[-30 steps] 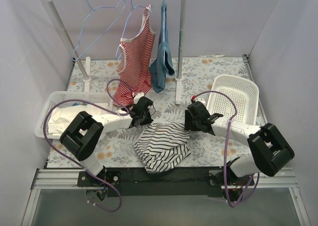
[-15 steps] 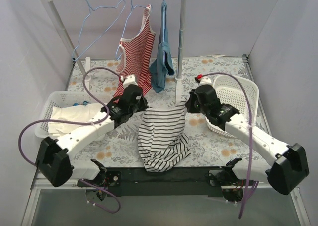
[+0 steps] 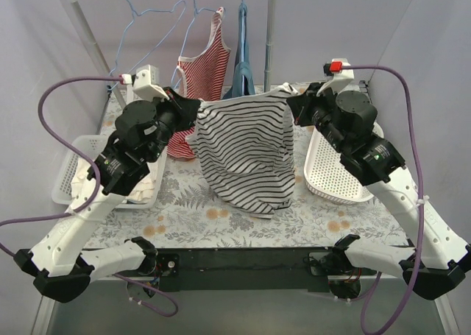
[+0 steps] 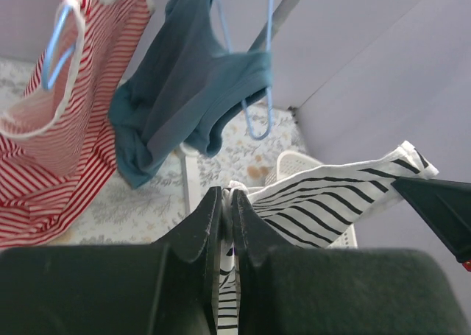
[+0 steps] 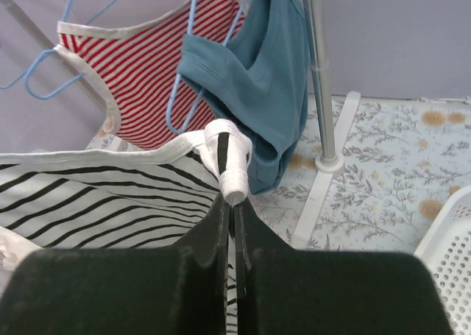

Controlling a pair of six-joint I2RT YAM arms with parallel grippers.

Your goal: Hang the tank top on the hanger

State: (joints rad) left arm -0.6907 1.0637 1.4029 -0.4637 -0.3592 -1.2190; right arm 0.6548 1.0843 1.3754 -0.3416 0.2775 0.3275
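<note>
- Tank top (image 3: 246,147) is off the table, strung between both arms in front of the rack. Its top edge is pulled near taut and its hem hangs free over the floral tabletop.
- Left gripper (image 3: 188,108): jaws pinched tight on striped fabric at the top's left upper corner. The left wrist view is too close to show whether that is a strap or an armhole edge; probably the strap.
- Right gripper (image 3: 294,103): jaws clamped on the white-trimmed strap (image 5: 232,162), which loops over the fingertips.
- Hanger (image 3: 151,43) hooks on the rack's top bar, above and left of the left gripper and well apart from the garment. It is bare.
- 2 other garments hang between: a red-and-white striped tank top (image 3: 206,62) and a blue garment (image 3: 243,62), just behind the held top.
- Handling, my read: thin jersey, very light, limp, a bit stretchy. It keeps no shape of its own, so the neck opening closes unless both corners are held apart.
- Best purchase looks to be the trim at the shoulders. It is thicker than the body cloth, less likely to slide out, and keeps the straps ready for the hanger's ends.
- The wire hanger hangs from only 1 hook, so I expect it to swing or twist at a nudge.
</note>
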